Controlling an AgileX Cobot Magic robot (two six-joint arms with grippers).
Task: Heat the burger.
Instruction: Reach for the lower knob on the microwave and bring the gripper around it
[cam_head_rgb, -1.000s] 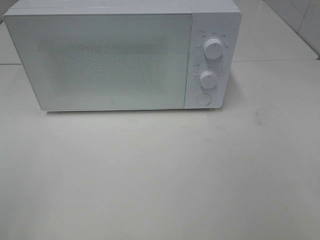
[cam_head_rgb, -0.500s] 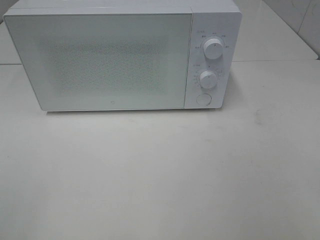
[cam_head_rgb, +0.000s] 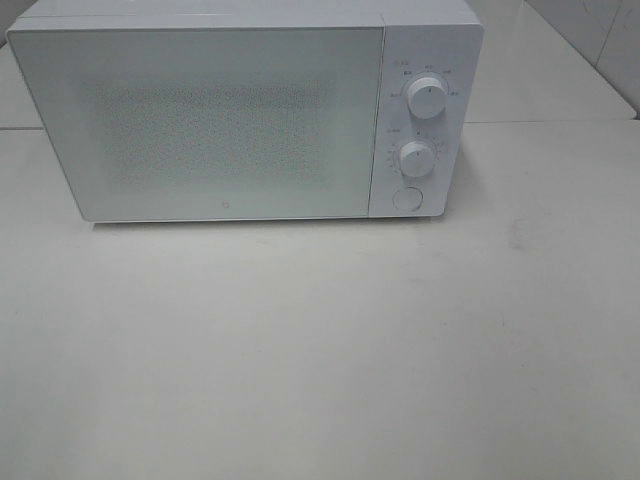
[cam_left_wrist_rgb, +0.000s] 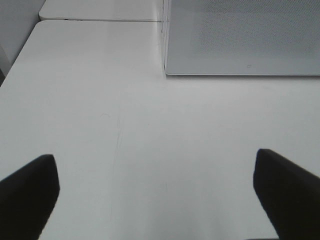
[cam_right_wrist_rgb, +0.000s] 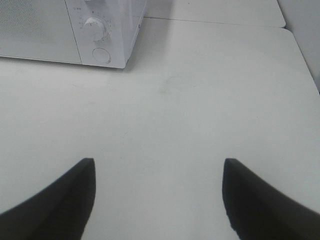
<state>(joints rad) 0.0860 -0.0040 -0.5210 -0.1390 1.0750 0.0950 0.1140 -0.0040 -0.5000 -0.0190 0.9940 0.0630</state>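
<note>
The burger is out of view in every frame. A white microwave (cam_head_rgb: 240, 115) stands at the back of the table with its door shut; it also shows as the microwave (cam_left_wrist_rgb: 242, 37) in the left wrist view and the microwave (cam_right_wrist_rgb: 70, 30) in the right wrist view. My left gripper (cam_left_wrist_rgb: 157, 192) is open over bare tabletop, nothing between its dark fingers (cam_left_wrist_rgb: 27, 197). My right gripper (cam_right_wrist_rgb: 157, 192) is also open and empty, its fingers (cam_right_wrist_rgb: 62, 207) wide apart. Neither arm appears in the high view.
The microwave's panel carries an upper knob (cam_head_rgb: 427, 98), a lower knob (cam_head_rgb: 416, 158) and a round button (cam_head_rgb: 406, 198). White tabletop (cam_head_rgb: 320, 350) stretches in front of it. A table seam (cam_head_rgb: 540, 122) runs behind on the right.
</note>
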